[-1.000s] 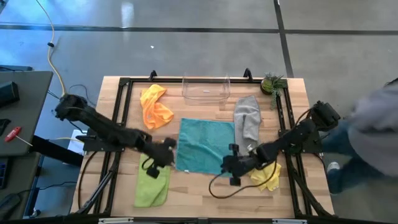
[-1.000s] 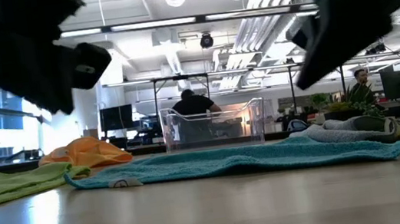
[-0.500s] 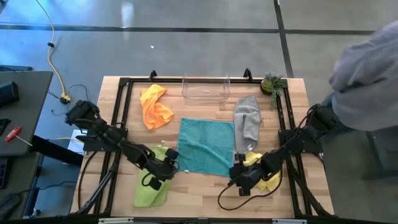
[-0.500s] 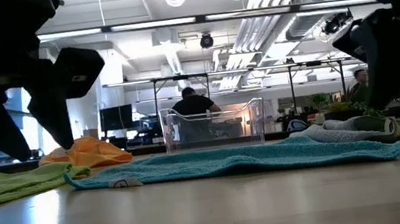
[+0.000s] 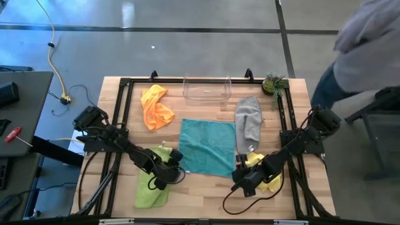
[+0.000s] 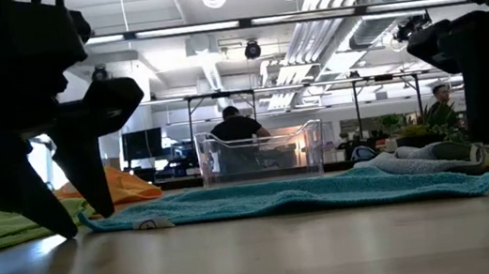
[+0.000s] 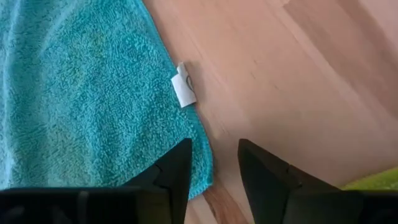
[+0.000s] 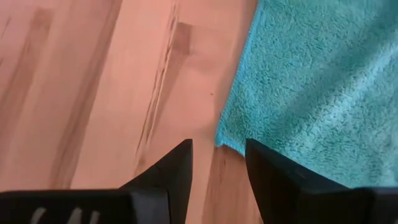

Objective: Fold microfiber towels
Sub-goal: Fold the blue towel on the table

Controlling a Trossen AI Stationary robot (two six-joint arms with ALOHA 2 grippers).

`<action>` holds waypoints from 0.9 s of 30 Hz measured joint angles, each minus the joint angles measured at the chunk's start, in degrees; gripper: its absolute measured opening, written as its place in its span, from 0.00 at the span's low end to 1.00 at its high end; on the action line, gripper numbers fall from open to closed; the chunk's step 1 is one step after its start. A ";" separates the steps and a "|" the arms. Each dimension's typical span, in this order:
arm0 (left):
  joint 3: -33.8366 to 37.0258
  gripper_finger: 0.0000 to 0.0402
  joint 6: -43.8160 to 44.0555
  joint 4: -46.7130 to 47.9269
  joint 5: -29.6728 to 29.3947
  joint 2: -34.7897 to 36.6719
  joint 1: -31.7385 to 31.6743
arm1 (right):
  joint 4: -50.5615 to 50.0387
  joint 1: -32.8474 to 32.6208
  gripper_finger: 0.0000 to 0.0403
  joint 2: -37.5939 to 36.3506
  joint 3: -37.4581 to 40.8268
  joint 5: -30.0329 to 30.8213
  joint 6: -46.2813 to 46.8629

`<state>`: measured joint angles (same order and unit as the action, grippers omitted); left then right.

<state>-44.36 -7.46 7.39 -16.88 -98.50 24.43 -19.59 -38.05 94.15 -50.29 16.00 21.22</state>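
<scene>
Looking down, I see the teal towel point(image 5: 207, 147) spread flat mid-table. My left gripper point(image 7: 212, 171) sits low at its near left corner, fingers parted and holding nothing, the corner and its white tag point(image 7: 183, 89) just ahead. My right gripper point(image 8: 217, 163) stands likewise parted and empty at the near right corner.

Flat towel point(image 5: 206, 147) sits mid-table. Bin point(image 5: 207, 89) is behind it at the far edge. One bunched towel point(image 5: 155, 107) lies far-left of the flat towel, a long towel point(image 5: 249, 122) just right of it. Near-left towel point(image 5: 153, 185) lies under the left gripper point(image 5: 177, 175); near-right towel point(image 5: 270, 178) lies under the right arm. Right gripper point(image 5: 236, 181) is at the flat towel's near-right corner. Plant point(image 5: 273, 84) stands at the far-right corner.
</scene>
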 joint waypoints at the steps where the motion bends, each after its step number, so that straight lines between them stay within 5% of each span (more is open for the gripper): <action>1: 0.00 0.27 0.00 0.15 -0.02 0.00 -0.20 | -0.14 -0.01 0.34 0.00 -0.23 0.03 -1.00; 15: 0.13 0.07 1.88 1.26 -0.13 -0.07 -1.17 | 0.85 0.01 0.32 5.09 -0.74 0.38 -11.92; 27: 0.19 0.00 4.30 2.09 0.76 0.39 -1.02 | 2.75 0.08 0.02 7.89 -1.93 2.05 -10.56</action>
<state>-44.17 -3.16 9.48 -16.12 -98.11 23.42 -16.84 -37.97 102.04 -52.23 18.05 10.66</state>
